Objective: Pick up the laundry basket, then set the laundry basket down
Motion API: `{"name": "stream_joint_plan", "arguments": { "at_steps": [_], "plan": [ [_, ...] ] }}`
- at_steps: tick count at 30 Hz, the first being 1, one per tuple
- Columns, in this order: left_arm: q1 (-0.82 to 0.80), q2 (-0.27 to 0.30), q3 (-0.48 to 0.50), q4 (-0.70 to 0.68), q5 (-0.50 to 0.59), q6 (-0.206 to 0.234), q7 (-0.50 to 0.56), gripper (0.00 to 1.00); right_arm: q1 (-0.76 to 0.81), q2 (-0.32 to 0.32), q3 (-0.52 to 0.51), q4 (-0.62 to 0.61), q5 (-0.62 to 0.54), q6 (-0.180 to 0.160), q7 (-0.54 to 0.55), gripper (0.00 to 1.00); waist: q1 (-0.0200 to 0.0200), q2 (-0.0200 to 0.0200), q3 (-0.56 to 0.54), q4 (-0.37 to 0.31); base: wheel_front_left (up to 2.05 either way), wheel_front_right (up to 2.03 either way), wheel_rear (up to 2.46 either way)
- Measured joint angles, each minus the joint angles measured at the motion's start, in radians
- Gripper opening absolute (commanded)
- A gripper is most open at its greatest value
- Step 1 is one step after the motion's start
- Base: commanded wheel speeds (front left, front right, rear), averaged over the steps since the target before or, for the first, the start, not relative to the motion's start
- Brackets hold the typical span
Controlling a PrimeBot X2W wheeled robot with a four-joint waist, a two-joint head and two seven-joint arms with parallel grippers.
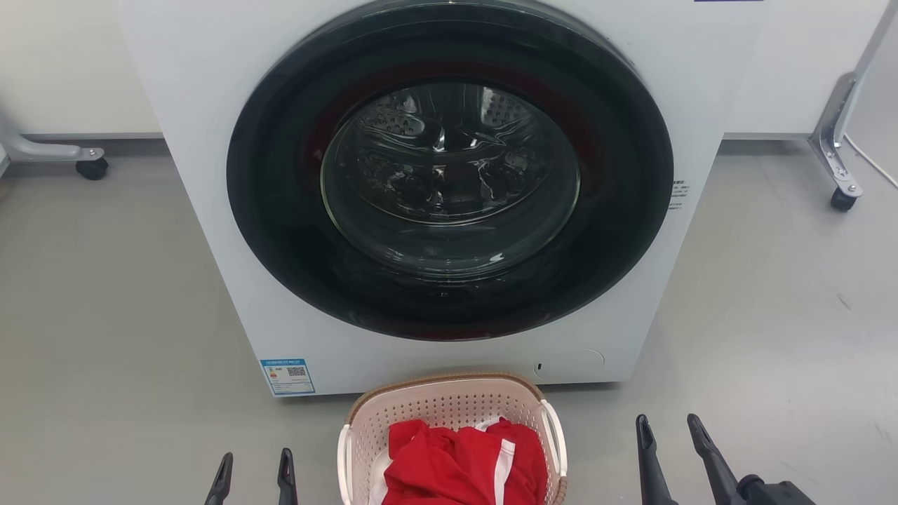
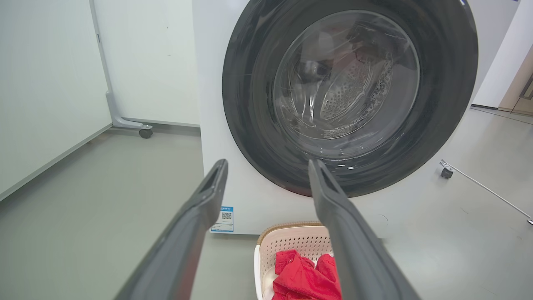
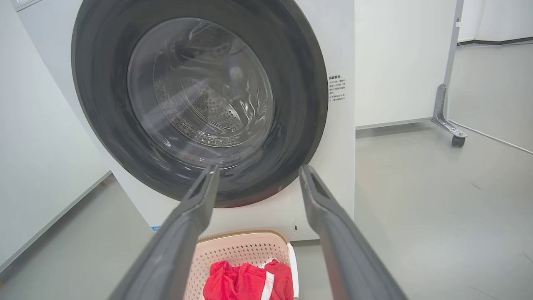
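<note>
A grey floor (image 1: 105,315) runs across the room, and on it stands a white front-loading washer (image 1: 203,175), by far the biggest thing here. Its round dark door (image 1: 280,231) is closed, and the perforated steel drum shows through the glass. White panels stand behind the washer on either side, on grey metal legs with castors, one leg at the left (image 1: 63,152) and one at the right (image 1: 835,140).

The laundry basket (image 1: 428,414) sits on the floor just in front of the washer's lower edge, below the door and roughly centred on it. It is upright, its brown rim facing up and its white handles at the two sides. A red garment (image 1: 449,466) with a white stripe lies bunched inside it.

The left end effector (image 1: 256,456) hangs near the basket's left side, its two dark fingers spread apart with nothing between them. The right end effector (image 1: 668,419) is off the basket's right side, a little farther away, fingers likewise parted and gripping nothing. Neither touches the basket.

A small blue label (image 1: 287,376) with a QR code is stuck low on the washer's front, left of the basket
</note>
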Motion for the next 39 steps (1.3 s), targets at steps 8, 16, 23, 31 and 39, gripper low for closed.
{"name": "stream_joint_plan", "arguments": {
  "at_steps": [8,16,23,31,39],
  "plan": [
    [0.001,-0.003,0.002,0.0,0.008,0.0,0.0,1.0,0.018,0.007,-0.008,-0.013,-0.026,0.0,0.0,1.0,0.0,0.0,-0.002,0.003,0.0,0.0,0.0],
    [0.002,-0.007,0.007,0.0,0.015,0.0,0.0,1.0,0.019,0.015,-0.012,-0.021,-0.044,0.0,0.0,1.0,0.0,0.0,-0.007,0.005,0.0,0.0,0.0],
    [0.013,-0.012,0.002,0.058,0.015,-0.001,0.002,0.0,0.049,0.02,-0.008,0.038,-0.043,0.0,0.007,0.0,0.0,0.0,-0.008,0.006,0.0,0.0,0.0],
    [0.016,-0.014,0.019,0.07,-0.053,-0.02,0.028,0.0,0.054,0.022,-0.041,0.045,0.033,0.014,0.027,0.0,0.0,0.0,-0.007,0.005,0.0,0.0,0.0],
    [-0.002,-0.018,0.042,0.086,-0.177,-0.038,0.058,0.0,0.049,0.026,-0.078,0.053,0.151,0.037,0.061,0.0,0.0,0.0,-0.005,0.004,0.0,0.0,0.0]
  ]
}}
